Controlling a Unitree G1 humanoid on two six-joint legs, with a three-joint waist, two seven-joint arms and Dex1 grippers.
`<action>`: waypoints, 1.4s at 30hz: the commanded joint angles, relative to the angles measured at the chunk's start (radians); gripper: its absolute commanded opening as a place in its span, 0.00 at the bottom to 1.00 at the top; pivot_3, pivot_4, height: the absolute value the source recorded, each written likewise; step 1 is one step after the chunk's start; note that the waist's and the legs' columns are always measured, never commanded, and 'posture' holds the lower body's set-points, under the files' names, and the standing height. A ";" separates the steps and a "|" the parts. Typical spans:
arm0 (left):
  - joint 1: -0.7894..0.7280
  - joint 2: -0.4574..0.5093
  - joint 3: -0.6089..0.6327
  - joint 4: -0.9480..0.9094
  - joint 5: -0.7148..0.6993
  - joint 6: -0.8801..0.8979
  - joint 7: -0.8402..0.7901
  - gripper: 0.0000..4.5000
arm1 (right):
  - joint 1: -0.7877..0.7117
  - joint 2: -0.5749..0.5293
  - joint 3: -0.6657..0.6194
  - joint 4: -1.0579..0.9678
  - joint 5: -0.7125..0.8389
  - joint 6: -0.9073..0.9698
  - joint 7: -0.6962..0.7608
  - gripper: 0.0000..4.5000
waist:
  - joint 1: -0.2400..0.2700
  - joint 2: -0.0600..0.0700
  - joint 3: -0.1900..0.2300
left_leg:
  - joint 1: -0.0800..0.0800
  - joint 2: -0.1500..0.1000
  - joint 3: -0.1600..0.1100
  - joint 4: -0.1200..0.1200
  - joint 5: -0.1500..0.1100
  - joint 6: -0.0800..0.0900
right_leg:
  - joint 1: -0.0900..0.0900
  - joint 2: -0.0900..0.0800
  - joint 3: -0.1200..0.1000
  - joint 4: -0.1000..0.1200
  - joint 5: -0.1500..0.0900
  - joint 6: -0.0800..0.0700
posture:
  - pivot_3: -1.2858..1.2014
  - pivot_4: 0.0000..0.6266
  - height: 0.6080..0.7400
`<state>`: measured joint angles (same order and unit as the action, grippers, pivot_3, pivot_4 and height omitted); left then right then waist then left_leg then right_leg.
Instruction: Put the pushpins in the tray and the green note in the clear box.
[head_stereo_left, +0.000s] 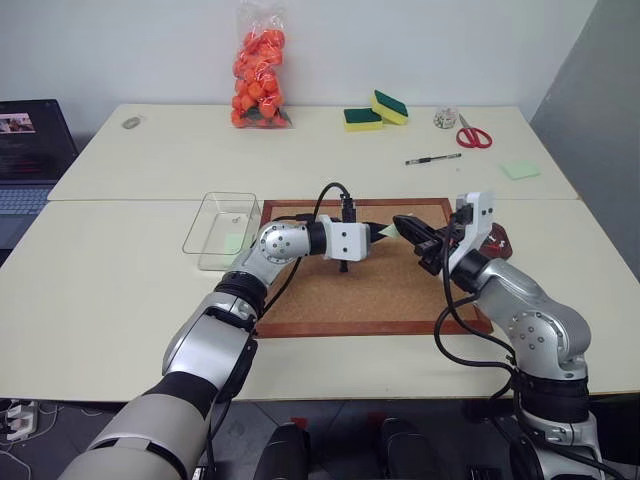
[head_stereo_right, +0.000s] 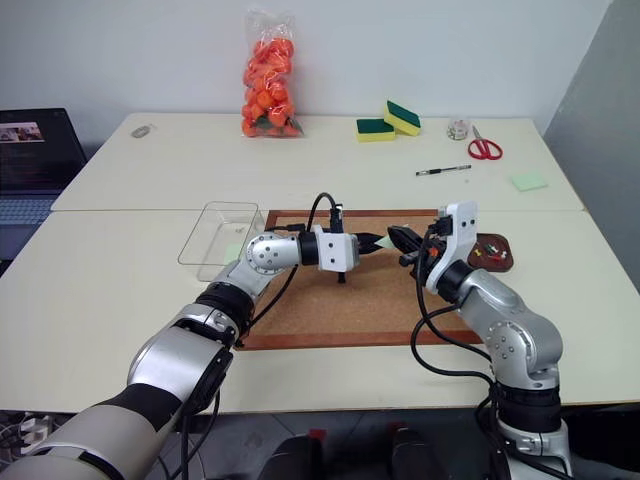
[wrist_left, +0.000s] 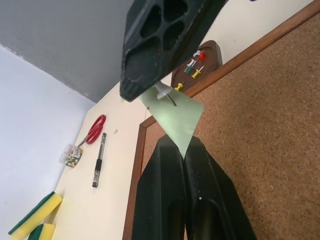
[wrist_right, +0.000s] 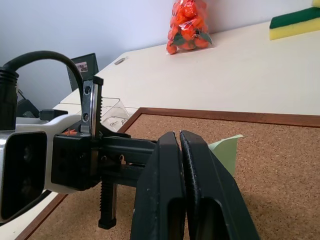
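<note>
Above the cork board (head_stereo_left: 370, 295) my two grippers meet tip to tip. My left gripper (wrist_left: 183, 144) is shut on one corner of the pale green note (wrist_left: 178, 116), which hangs in the air. My right gripper (wrist_right: 179, 136) is shut on a white-headed pushpin (wrist_left: 162, 91) whose needle sticks through the note. The dark brown tray (wrist_left: 214, 52) lies just past the board's right edge, behind my right wrist, with several coloured pushpins (wrist_left: 195, 68) in it. The clear box (head_stereo_left: 222, 228) stands at the board's left edge with a pale green slip inside it.
On the far table lie red scissors (head_stereo_left: 474, 134), a pen (head_stereo_left: 433, 158), two sponges (head_stereo_left: 376, 111), a small jar of pins (head_stereo_left: 445, 118), a green sticky pad (head_stereo_left: 520, 169) and a bag of orange fruit (head_stereo_left: 260, 72). A laptop (head_stereo_left: 30, 150) stands at the left.
</note>
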<state>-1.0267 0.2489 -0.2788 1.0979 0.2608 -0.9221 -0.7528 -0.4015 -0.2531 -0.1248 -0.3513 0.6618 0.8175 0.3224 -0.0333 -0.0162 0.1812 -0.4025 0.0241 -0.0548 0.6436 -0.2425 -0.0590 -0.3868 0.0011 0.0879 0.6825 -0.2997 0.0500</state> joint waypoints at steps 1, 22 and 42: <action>-0.026 0.007 -0.002 -0.001 0.004 -0.020 0.019 0.00 | -0.007 -0.002 -0.015 -0.065 0.034 0.002 -0.009 0.00 | 0.000 0.000 0.000 | 0.000 0.000 0.000 0.000 0.000 0.000 | 0.000 0.000 0.000 0.000 0.000 0.000 | 0.52 0.24 1.00; -0.022 0.007 0.012 -0.002 -0.022 0.001 -0.009 0.00 | 0.020 -0.036 -0.054 -0.130 0.097 -0.007 -0.037 0.00 | 0.000 0.000 0.000 | 0.000 0.000 0.000 0.000 0.000 0.000 | 0.000 0.000 0.000 0.000 0.000 0.000 | 0.52 0.24 1.00; 0.007 0.014 0.043 -0.062 -0.129 0.066 -0.127 0.00 | -0.053 -0.287 -0.081 0.461 -0.343 -0.350 -0.014 0.39 | -0.007 -0.001 0.000 | 0.001 -0.001 0.002 0.000 0.000 0.000 | 0.000 0.000 0.002 0.000 0.000 0.001 | 0.52 0.24 1.00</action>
<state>-1.0123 0.2606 -0.2541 1.0816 0.1571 -0.8547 -0.8831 -0.4197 -0.5300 -0.2037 0.0769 0.3418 0.5223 0.2913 -0.0405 -0.0171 0.1817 -0.4021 0.0230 -0.0533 0.6437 -0.2424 -0.0587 -0.3871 0.0008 0.0894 0.6829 -0.2992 0.0507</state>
